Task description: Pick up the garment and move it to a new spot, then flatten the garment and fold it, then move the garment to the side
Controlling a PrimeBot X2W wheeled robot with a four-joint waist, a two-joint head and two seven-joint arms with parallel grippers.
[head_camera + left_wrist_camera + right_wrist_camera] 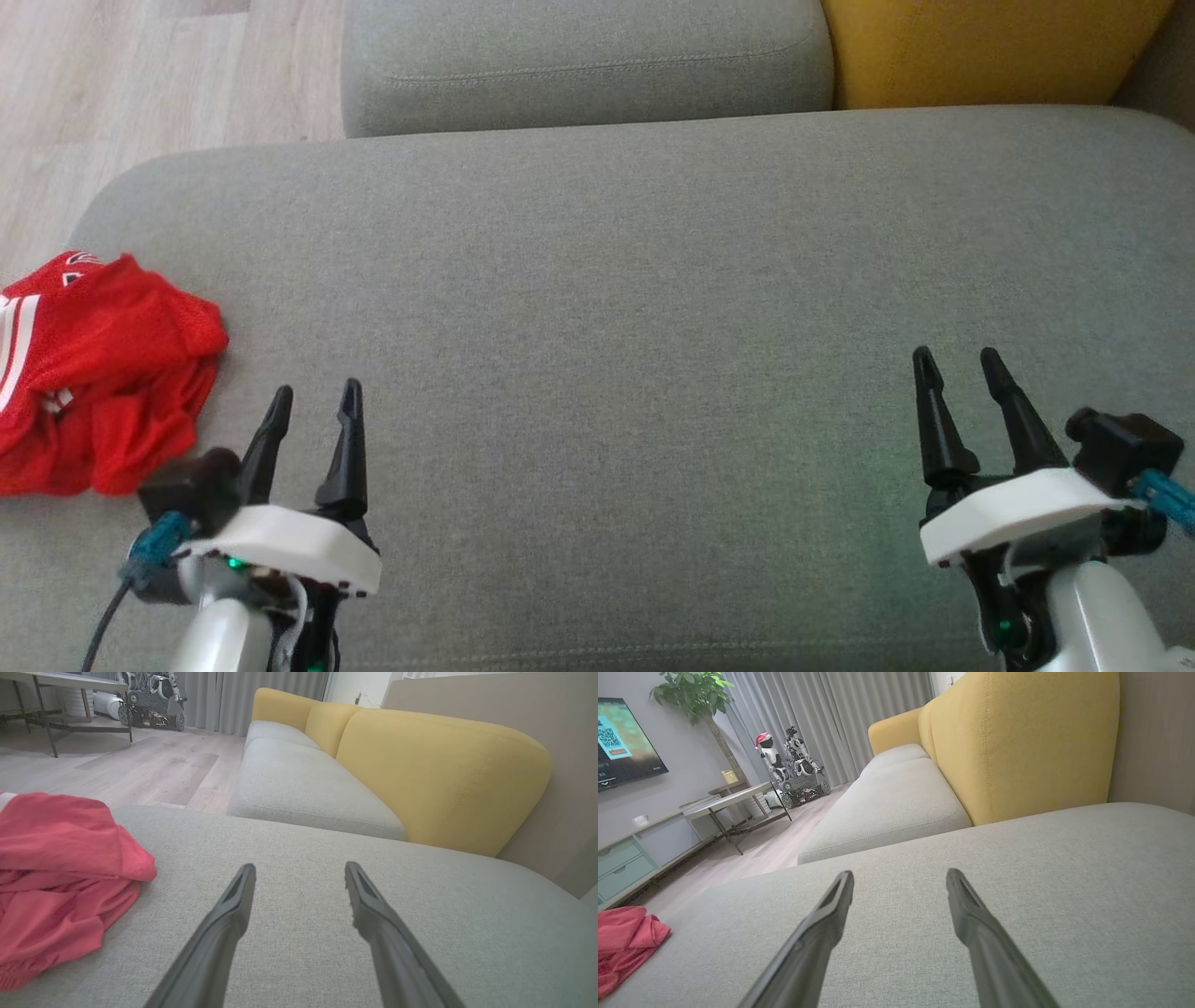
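Note:
The garment is a crumpled red jersey with white stripes, lying at the left end of the grey sofa cushion. It also appears as a red heap in the left wrist view and as a small red pile far left in the right wrist view. My left gripper hovers open just right of the garment, apart from it, with nothing between its fingers. At the lower right, my right gripper is open and empty above bare cushion, far from the garment.
A second grey seat cushion and a yellow backrest lie beyond. Wooden floor drops off past the cushion's left end. A table, a wheeled robot and a TV unit stand across the room.

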